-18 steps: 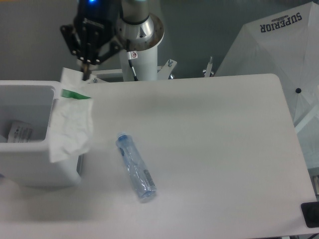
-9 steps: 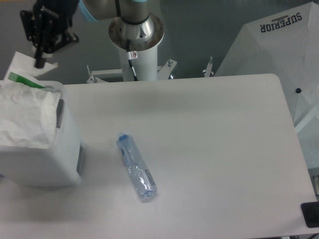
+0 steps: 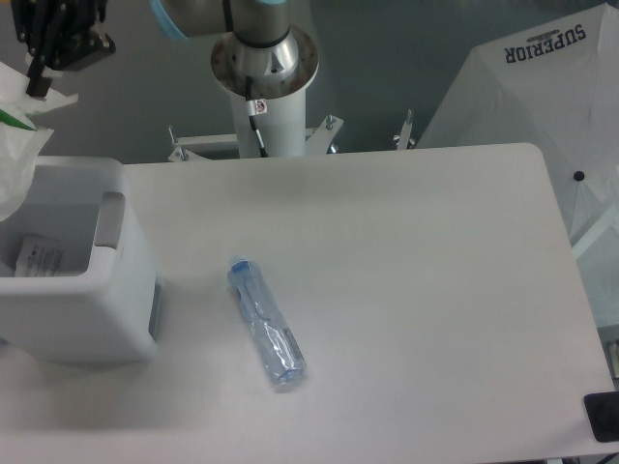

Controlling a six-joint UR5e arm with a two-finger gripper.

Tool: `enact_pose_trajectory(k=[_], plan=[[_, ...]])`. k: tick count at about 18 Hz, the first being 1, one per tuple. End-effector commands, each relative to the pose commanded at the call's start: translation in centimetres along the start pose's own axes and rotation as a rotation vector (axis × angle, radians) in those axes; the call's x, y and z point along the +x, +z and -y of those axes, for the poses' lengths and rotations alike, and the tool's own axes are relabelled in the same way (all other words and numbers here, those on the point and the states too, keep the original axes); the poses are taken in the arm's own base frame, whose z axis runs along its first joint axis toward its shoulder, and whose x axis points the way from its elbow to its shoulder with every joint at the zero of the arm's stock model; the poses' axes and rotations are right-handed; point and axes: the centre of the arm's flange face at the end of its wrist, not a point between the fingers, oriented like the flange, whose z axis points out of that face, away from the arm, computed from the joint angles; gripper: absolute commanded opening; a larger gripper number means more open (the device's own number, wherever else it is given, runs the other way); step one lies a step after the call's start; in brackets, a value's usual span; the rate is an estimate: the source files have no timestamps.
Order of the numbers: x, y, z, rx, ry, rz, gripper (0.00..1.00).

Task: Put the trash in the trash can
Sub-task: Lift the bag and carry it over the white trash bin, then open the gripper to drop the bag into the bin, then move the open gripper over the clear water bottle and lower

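Note:
The trash can [image 3: 124, 290], a boxy white bin with a grey side panel, stands at the table's left edge. At the top left corner my gripper [image 3: 37, 85] is shut on the top of the plastic bag [image 3: 15, 159]. The whitish bag with green print hangs over the can's far left side and is cut off by the frame edge. The clear bottle [image 3: 266, 324] with a blue cap lies on its side on the table, right of the can and far from the gripper.
A white labelled scrap [image 3: 39, 257] lies inside the can. The arm's base column [image 3: 262, 72] stands behind the table. A white umbrella [image 3: 542, 106] leans at the right. A black object [image 3: 602, 417] sits at the bottom right corner.
The gripper has carried the bag further left and up. The bag, draped over the can's rim before, now hangs mostly beyond the left frame edge. The bottle has not moved.

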Motion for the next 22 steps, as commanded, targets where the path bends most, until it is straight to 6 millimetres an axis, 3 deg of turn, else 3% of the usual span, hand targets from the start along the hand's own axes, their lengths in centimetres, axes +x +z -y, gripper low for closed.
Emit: enact_pose_trajectory(k=[4, 5, 7, 8, 9, 10, 11, 14, 16, 22], plan=[[-1.1, 2.2, -0.9, -0.031, -0.001, -0.019, 0.0], [-1.4, 2.6, -0.9, -0.035, 0.0, -0.022, 0.07], [-2.0, 3.2, -0.8, -0.041, -0.006, -0.028, 0.48], [-2.2, 3.3, -0.8, -0.043, -0.008, -0.027, 0.6], [-2.4, 3.5, -0.8, -0.045, -0.01, -0.029, 0.8], [-2.5, 3.7, -0.7, -0.047, -0.013, -0.029, 0.95], [-2.6, 3.7, -0.8, -0.05, -0.014, -0.029, 1.0], [-2.7, 3.7, -0.7, -0.044, -0.013, -0.022, 1.0], [-3.9, 4.0, -1.0, -0.048, -0.035, -0.013, 1.0], [-13.8, 5.2, -5.3, -0.103, -0.246, 0.055, 1.0]])
